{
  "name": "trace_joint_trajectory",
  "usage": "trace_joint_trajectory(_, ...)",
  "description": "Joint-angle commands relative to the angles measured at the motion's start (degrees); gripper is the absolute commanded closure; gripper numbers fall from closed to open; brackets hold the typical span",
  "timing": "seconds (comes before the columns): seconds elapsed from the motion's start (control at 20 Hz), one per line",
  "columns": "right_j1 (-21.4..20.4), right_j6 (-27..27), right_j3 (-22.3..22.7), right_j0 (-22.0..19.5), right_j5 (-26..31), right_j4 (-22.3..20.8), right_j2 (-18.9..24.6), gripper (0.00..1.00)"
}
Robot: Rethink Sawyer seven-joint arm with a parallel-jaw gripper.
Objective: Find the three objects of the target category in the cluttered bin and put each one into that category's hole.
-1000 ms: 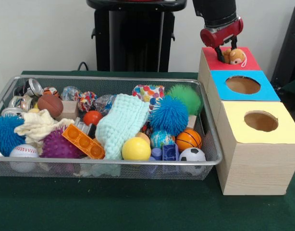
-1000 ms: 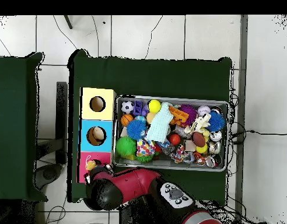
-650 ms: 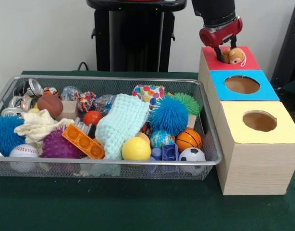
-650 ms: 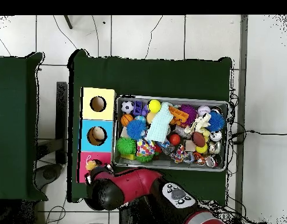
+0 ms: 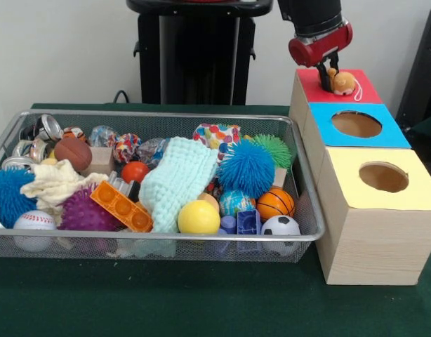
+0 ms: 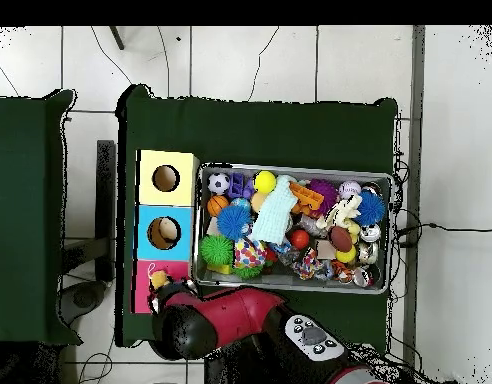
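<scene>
A small orange plush toy (image 5: 344, 83) rests on the red box top (image 5: 359, 92), over its hole; it also shows in the overhead view as the plush toy (image 6: 158, 279) on the red box (image 6: 147, 291). My gripper (image 5: 333, 80) hangs just above it, closed, with one dark finger (image 5: 326, 76) against the toy's left side and the other hidden behind the toy. The wire bin (image 5: 305, 184) holds balls, spiky toys, blocks and cloths. From overhead the arm (image 6: 205, 320) covers the gripper.
A blue box (image 5: 384, 136) with a round hole and a yellow box (image 5: 356, 175) with a round hole stand in a row in front of the red one, right of the bin. The green table (image 5: 201, 302) runs along the front.
The gripper has risen a little and drifted left, while the plush toy has stayed on the red box top.
</scene>
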Motion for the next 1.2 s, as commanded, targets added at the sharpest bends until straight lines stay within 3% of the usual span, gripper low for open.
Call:
trace_joint_trajectory(0.05, -4.00, 9.76, -2.08, -4.05, 3.85, 4.61, 4.65, 1.00)
trace_joint_trajectory(0.5, -5.12, 9.50, -2.11, -3.28, 4.63, 5.35, 3.80, 1.00)
trace_joint_trajectory(0.55, -5.15, 9.26, -2.19, -3.07, 4.43, 5.47, 3.61, 0.00)
trace_joint_trajectory(0.65, -5.04, 11.45, -1.50, -3.12, 2.87, 6.78, 3.41, 0.00)
trace_joint_trajectory(0.85, -5.29, 8.60, -1.97, -2.88, 6.18, 6.56, 4.37, 0.00)
trace_joint_trajectory(1.2, -6.35, 8.53, -0.37, -3.12, 5.57, 6.53, 4.61, 0.00)
